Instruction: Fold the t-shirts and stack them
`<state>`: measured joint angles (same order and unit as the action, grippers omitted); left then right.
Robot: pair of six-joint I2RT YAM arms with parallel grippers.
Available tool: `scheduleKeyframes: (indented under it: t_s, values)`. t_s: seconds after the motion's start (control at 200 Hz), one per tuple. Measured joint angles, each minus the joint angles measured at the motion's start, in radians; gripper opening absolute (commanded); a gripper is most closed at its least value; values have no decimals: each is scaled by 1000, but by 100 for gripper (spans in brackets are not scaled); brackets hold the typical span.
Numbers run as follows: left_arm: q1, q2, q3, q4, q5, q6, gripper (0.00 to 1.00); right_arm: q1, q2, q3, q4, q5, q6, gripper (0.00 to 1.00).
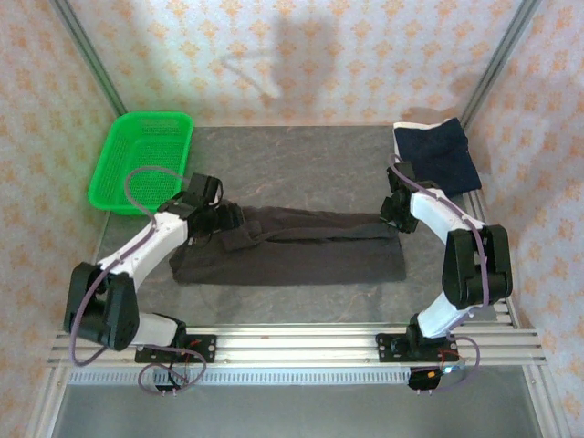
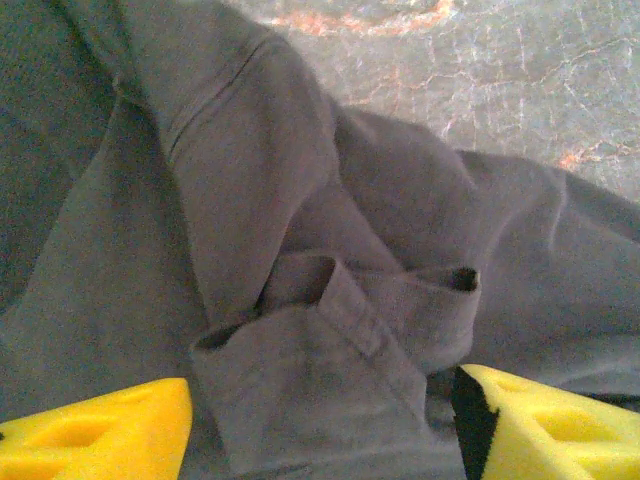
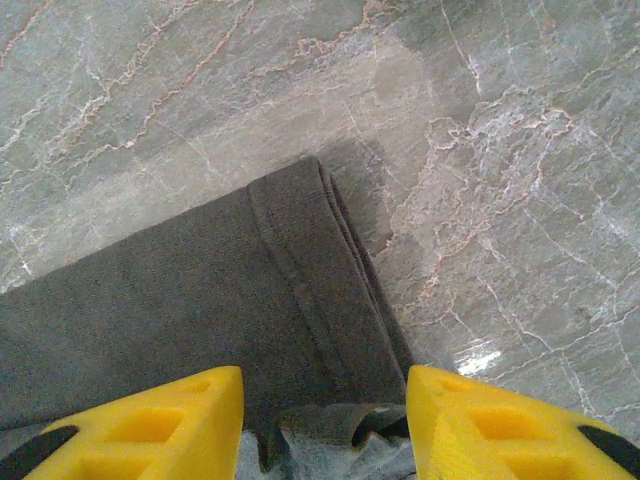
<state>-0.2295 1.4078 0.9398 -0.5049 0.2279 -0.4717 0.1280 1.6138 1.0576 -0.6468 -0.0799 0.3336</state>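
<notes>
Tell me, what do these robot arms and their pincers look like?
The left arm and right arm have white links, chunky black joints and a thin purplish cable looping alongside. The left gripper and right gripper end in wedge-shaped yellow fingers with black patches.

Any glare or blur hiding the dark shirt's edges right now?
Right wrist: one glare spot on the grey marbled tabletop, off the dark charcoal cloth t-shirt; hem sharp. Left wrist: slightly soft, folds legible. Top external: even light, faint shadows on the patterned back wall.
</notes>
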Motion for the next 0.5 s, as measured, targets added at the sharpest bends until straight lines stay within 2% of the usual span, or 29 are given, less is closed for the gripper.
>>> scheduleKeyframes:
  t_s: [0.08,0.16,0.29,0.39,0.42,0.5]
  values:
    - [0,90,55,2,2,10,71,0,12,3,0,0,6,46]
    - [0,181,91,1,11,25,63,0,23,5,1,-1,6,38]
    - [0,268,114,-11,22,45,27,0,40,14,2,-7,14,11]
    - [0,276,116,-32,19,52,7,0,40,16,0,-6,16,0]
    - [0,276,122,-41,19,59,1,0,40,19,-2,-5,17,0]
    - [1,276,153,-66,22,69,0,0,40,42,-14,-2,18,0]
